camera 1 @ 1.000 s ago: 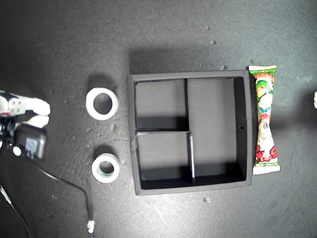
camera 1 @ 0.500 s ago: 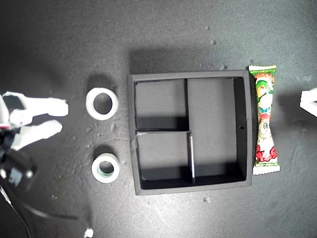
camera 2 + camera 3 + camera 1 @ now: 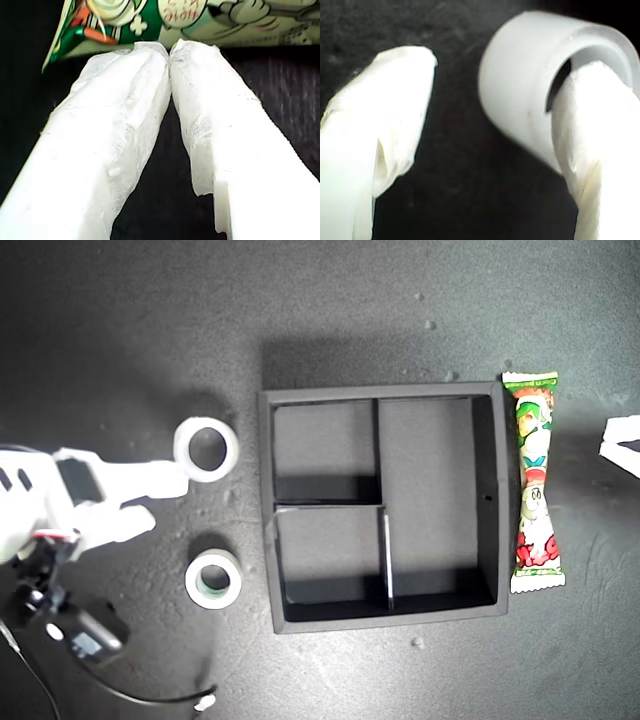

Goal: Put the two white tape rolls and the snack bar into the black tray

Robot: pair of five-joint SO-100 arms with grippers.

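1. The surface [image 3: 120, 330] is dark, matte and speckled with pale crumbs; nothing of the room beyond it shows.
2. The black tray [image 3: 497, 502] sits mid-surface, all three compartments bare.
3. The snack bar [image 3: 534, 483] lies just beside the tray on the exterior view's right.
4. My first pincer [image 3: 170, 50] has its tips together, close to the bar's wrapper.
5. My second pincer [image 3: 166, 502] is apart, one finger [image 3: 592, 125] inside the plain tape roll [image 3: 207, 449].
6. The green-cored tape roll [image 3: 213, 579] lies below it, apart.
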